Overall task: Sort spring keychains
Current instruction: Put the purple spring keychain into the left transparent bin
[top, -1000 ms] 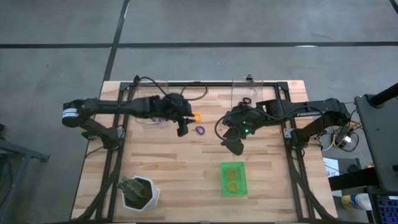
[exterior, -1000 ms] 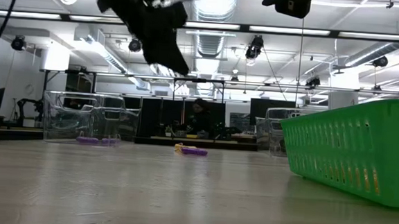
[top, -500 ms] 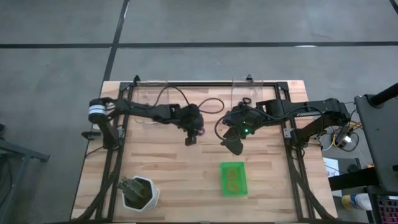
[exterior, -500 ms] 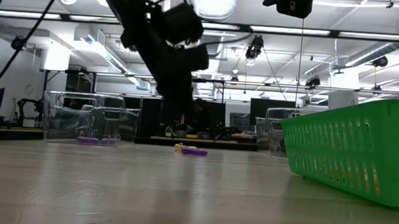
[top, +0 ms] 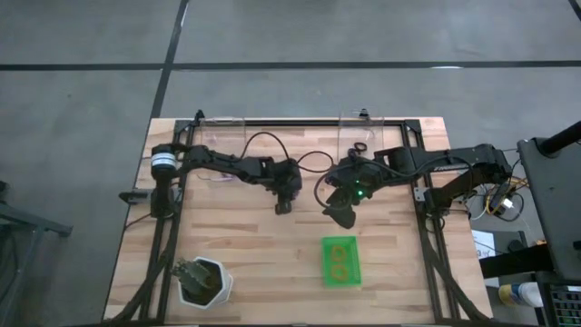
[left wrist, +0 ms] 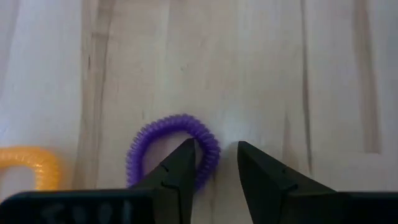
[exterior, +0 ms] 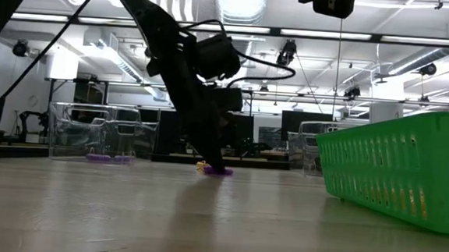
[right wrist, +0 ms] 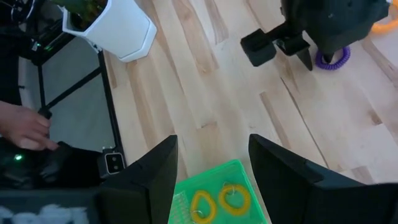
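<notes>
From above, the wooden table (top: 245,245) holds a green tray (top: 340,262) with two yellow rings (top: 339,261) lying in it. A white pot (top: 204,282) stands near the front left corner. A clear bin (top: 361,136) at the back holds one black ring (top: 360,147). The left gripper (top: 284,202) is low over the middle of the table and hides the ring under it. The right gripper (top: 342,207) hangs just beside it, above the tray.

From table height, the left gripper (exterior: 216,166) reaches down to a purple ring (exterior: 222,171) on the table, with a bit of yellow ring (exterior: 201,167) just behind it. One clear bin (exterior: 95,138) on the left has purple rings (exterior: 97,158) on its floor. The green tray (exterior: 398,168) fills the right side and blocks what is behind it.

The left wrist view shows what the top view cannot. The two fingers (left wrist: 177,174) are a little apart, one inside the purple ring (left wrist: 171,146) and one outside, with the ring's edge between them. One yellow ring (left wrist: 28,165) lies near it.

The right wrist view shows its own fingers (right wrist: 155,180) spread wide with nothing between them, above the tray (right wrist: 214,199) and its two yellow rings (right wrist: 217,200). Farther off are the left gripper (right wrist: 305,59), the purple ring (right wrist: 331,59), the white pot (right wrist: 118,28) and a person's hand (right wrist: 22,127) beside the table.
</notes>
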